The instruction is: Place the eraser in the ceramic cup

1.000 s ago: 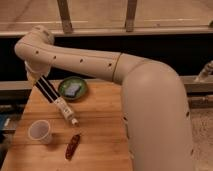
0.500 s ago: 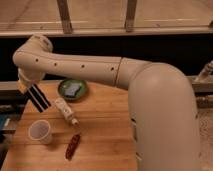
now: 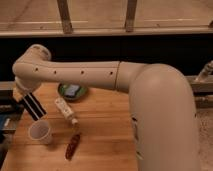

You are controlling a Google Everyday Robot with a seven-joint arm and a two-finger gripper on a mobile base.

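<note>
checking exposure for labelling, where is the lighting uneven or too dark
Camera view: dim warm light; background band behind the arm nearly black; arm's underside shaded; the gripper at left holds the dark eraser over the ceramic cup, distinct against the table.

Your wooden tabletop carries the ceramic cup, a white tube, a reddish sausage and a green bowl; the tool holds the eraser above the cup.

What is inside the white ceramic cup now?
Nothing shows inside the ceramic cup: only its pale inner wall, and its near wall covers the bottom. The eraser hangs tilted just above the rim, held by the gripper at its upper end.
</note>
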